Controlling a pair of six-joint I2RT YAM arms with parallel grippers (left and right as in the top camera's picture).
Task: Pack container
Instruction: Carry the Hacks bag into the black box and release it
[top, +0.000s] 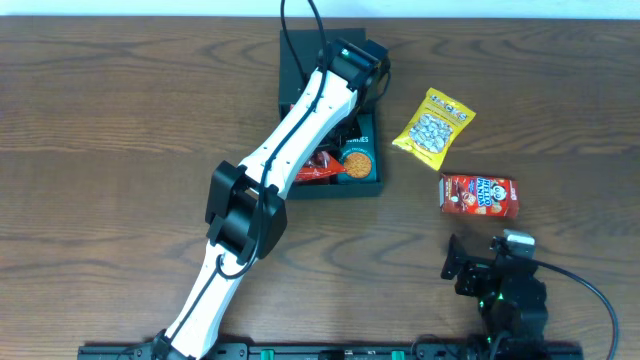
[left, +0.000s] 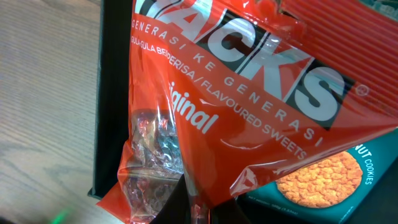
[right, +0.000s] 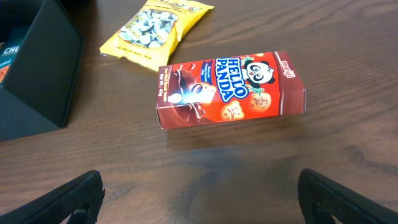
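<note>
1. The dark teal-green square rigid container sits at the far middle of the brown wood-grain bench. Its top is open, and its matte walls are straight with sharp corners.
2. Inside it lies a glossy orange-red crinkled plastic sweets packet with white lettering. One corner of the packet is clear and shows foil-wrapped pieces.
3. Under the packet's edge is a flat teal cardboard cookie box printed with a round, grainy biscuit.
4. The left pincer reaches down into the container, its white arm stretched across the box. It is clenched on the thin lower edge of the sweets packet.
5. A puffy yellow plastic pouch with pale round pieces pictured on it lies on the bench just right of the container.
6. Nearer the robot lies a red rectangular cardboard Hello Panda carton, flat on its broad face, apart from the pouch.
7. The right pincer hangs low near that carton, released, with its dark fingers spread wide and nothing between them.
</note>
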